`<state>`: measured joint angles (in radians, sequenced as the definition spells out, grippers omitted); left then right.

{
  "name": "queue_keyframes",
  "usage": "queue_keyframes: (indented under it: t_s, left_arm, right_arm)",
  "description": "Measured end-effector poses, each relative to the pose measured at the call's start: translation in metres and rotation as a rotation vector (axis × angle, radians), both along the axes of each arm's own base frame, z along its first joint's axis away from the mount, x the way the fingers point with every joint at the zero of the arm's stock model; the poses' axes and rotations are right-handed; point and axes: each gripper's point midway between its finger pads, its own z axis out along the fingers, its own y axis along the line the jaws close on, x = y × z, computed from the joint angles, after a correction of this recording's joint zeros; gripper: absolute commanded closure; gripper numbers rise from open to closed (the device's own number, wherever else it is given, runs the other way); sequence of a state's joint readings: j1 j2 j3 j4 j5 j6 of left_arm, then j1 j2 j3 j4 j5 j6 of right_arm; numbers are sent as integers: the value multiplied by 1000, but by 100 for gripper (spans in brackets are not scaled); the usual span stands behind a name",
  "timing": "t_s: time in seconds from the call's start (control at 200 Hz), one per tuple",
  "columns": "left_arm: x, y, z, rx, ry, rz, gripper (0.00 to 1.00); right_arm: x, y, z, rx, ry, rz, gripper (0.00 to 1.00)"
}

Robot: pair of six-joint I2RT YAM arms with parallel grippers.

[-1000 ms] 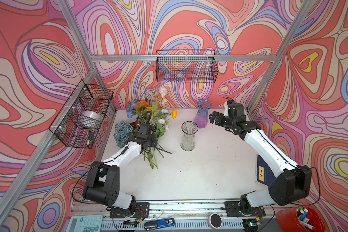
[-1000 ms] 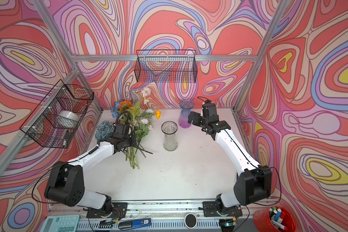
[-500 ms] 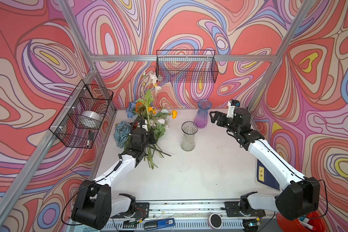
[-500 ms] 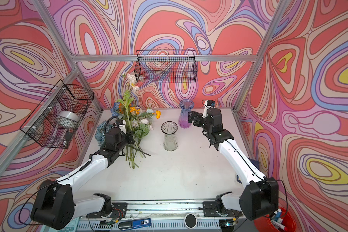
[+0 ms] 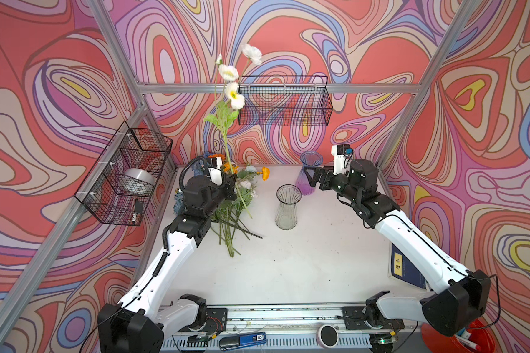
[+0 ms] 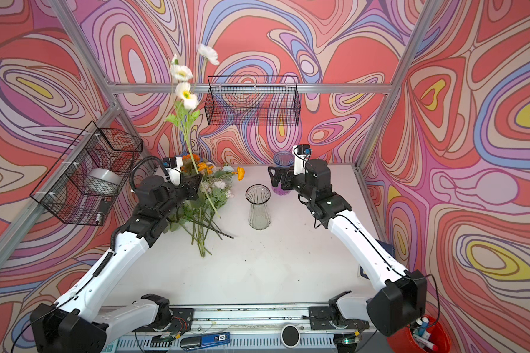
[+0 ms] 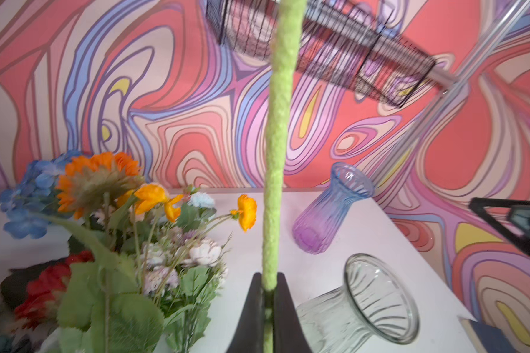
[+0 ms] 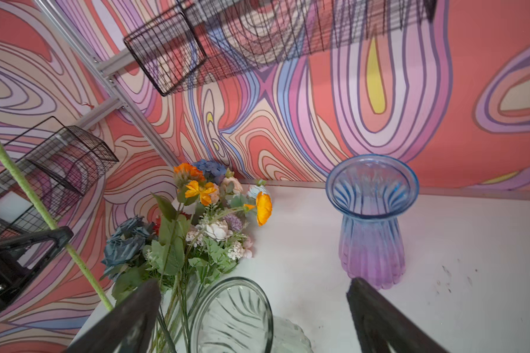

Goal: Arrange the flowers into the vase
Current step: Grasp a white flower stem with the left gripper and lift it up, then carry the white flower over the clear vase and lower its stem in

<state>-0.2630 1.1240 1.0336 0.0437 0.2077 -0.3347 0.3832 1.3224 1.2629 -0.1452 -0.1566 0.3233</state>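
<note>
Left jaws clamp white-flower stem (image 7: pixel 277 152), upright above bunch (image 5: pixel 242 189). Right jaws spread wide, empty, just beside purple vase (image 8: pixel 371 244). Clear vase (image 5: pixel 286 211) stands at stem's 3 o'clock.

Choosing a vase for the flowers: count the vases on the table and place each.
2. A clear ribbed glass vase stands right of the loose flower pile; a blue-to-purple ribbed glass vase stands behind it, nearer the patterned back wall. None seems hidden.
</note>
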Motion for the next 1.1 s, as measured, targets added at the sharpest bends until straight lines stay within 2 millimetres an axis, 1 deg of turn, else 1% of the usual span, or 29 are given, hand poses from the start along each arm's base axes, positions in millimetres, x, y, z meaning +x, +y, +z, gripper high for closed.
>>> queue_keyframes:
  t_s: [0.06, 0.14, 0.205, 0.305, 0.371, 0.416, 0.511, 0.586, 0.656, 0.796, 0.886, 1.002, 1.102]
  left_arm:
    - [-4, -6, 20, -32, -27, -36, 100]
    - [-11, -15, 47, -70, -69, -80, 100]
    - [-17, -26, 68, -94, -106, -124, 100]
    - [-27, -52, 97, -117, -165, -208, 100]
    - [-29, -71, 109, -123, -196, -258, 100]
    - [-29, -83, 113, -120, -211, -285, 100]
    - [-23, -112, 112, -96, -233, -335, 100]
    - [-13, -133, 103, -68, -235, -359, 100]
    - [-1, -147, 92, -42, -230, -362, 100]
    - [25, -161, 70, 11, -222, -339, 100]
    - [36, -168, 57, 41, -217, -329, 100]
    - [40, -178, 44, 86, -223, -324, 100]
    - [34, -189, 32, 134, -242, -325, 100]
  right_arm:
    - [0, 0, 4, 2, -10, -1, 2]
    - [1, -2, 1, -2, -4, -9, 2]
    - [1, -3, 0, -4, -1, -15, 2]
    - [2, -5, -4, -10, 7, -28, 2]
    - [3, -7, -10, -17, 17, -40, 2]
    - [2, -9, -15, -24, 28, -50, 2]
    - [-3, -17, -29, -43, 56, -80, 2]
    - [-9, -24, -35, -57, 69, -105, 1]
    - [-16, -31, -38, -65, 71, -129, 2]
    - [-26, -45, -39, -78, 58, -180, 2]
    - [-31, -53, -44, -92, 59, -209, 2]
    - [-33, -60, -52, -117, 69, -239, 1]
    - [-33, -63, -56, -135, 75, -253, 2]
